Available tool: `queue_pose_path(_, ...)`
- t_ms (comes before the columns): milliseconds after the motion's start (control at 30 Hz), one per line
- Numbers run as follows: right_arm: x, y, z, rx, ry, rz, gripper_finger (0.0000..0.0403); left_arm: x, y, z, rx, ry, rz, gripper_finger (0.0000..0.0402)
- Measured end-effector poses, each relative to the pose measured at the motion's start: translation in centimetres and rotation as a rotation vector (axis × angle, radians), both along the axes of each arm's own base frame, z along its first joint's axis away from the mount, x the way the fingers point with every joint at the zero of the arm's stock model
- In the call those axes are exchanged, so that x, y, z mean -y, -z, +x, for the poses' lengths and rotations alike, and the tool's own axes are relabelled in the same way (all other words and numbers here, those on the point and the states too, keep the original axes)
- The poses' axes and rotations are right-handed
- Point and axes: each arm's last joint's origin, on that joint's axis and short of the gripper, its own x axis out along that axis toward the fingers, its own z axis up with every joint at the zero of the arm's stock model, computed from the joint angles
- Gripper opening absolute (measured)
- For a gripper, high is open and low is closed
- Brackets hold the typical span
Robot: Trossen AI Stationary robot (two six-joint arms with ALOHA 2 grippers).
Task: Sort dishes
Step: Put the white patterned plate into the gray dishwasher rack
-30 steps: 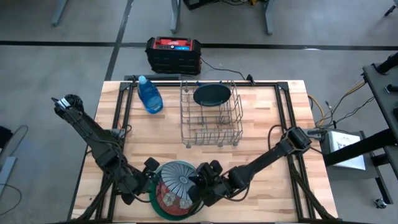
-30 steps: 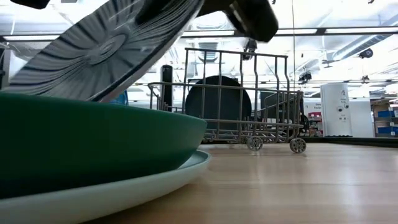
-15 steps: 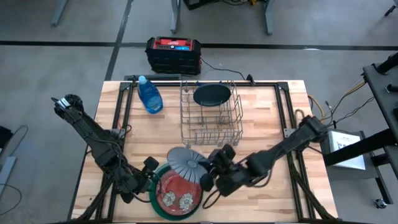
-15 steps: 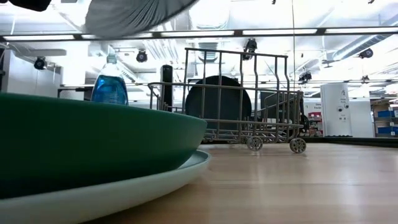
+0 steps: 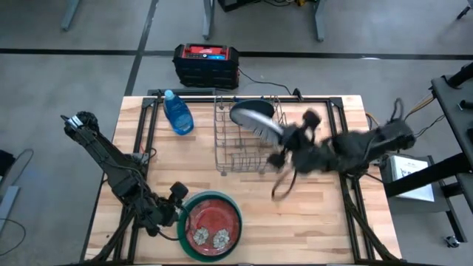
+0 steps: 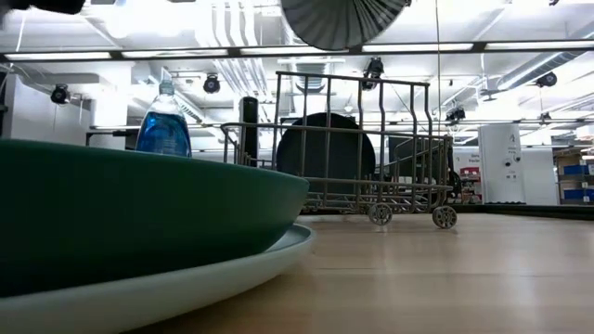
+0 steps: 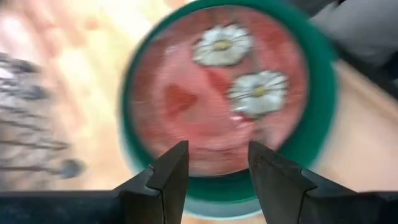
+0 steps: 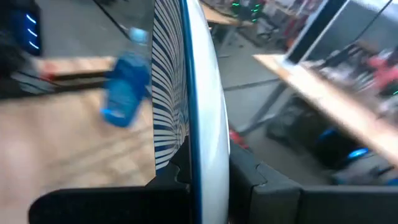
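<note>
The white plate with dark radial stripes (image 5: 260, 123) is in my right gripper (image 5: 283, 139), in the air over the wire rack (image 5: 251, 148); it also shows at the top of the low view as the striped plate (image 6: 342, 17). A dark teal plate (image 6: 325, 153) stands on edge in the rack. The red plate with pale flowers (image 5: 212, 225) lies in the larger green plate (image 5: 238, 238) near the table's near edge, on a pale plate (image 6: 241, 267). My left gripper (image 7: 217, 167) is open, just left of that stack, touching nothing. My right gripper pinches the striped plate's rim (image 8: 200, 140) between its two fingers (image 8: 249, 177), one on each face. The plate is lifted clear and stands on edge, reaching out ahead of the fingers above the rack.
A blue bottle (image 5: 177, 113) stands left of the rack near the far edge. A black and red box (image 5: 206, 63) sits on the floor beyond the table. Bare wood (image 5: 310, 214) lies right of the plate stack.
My right gripper has carried the striped plate up off the red plate and away toward the far right, to above the rack. The plate has turned from a slanting lie to standing on edge. The red plate is now uncovered.
</note>
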Motion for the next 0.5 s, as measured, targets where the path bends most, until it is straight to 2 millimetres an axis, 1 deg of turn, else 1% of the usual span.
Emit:
queue_pose_path(67,2.4,-0.9,-0.8,-0.076,-0.060,-0.008,0.0026,-0.3,-0.2,0.0,0.056,-0.027,0.063,0.0155)
queue_pose_path(167,5.8,-2.3,-1.8,-0.129,-0.192,-0.003,0.0026,-0.8,-0.6,0.0,0.128,-0.090,0.130,0.0155)
queue_pose_path(300,9.6,-3.6,-3.3,-0.160,-0.331,-0.045,0.0026,-1.3,-0.9,0.1,0.184,-0.176,0.147,0.0155)
queue_pose_path(400,11.7,-3.8,-3.3,-0.148,-0.393,-0.067,0.0026,-1.4,-0.8,0.1,0.184,-0.230,0.137,0.0155)
queue_pose_path(500,13.3,-3.3,-2.9,-0.183,-0.421,-0.096,0.0026,-1.4,-0.5,0.2,0.174,-0.278,0.104,0.0155)
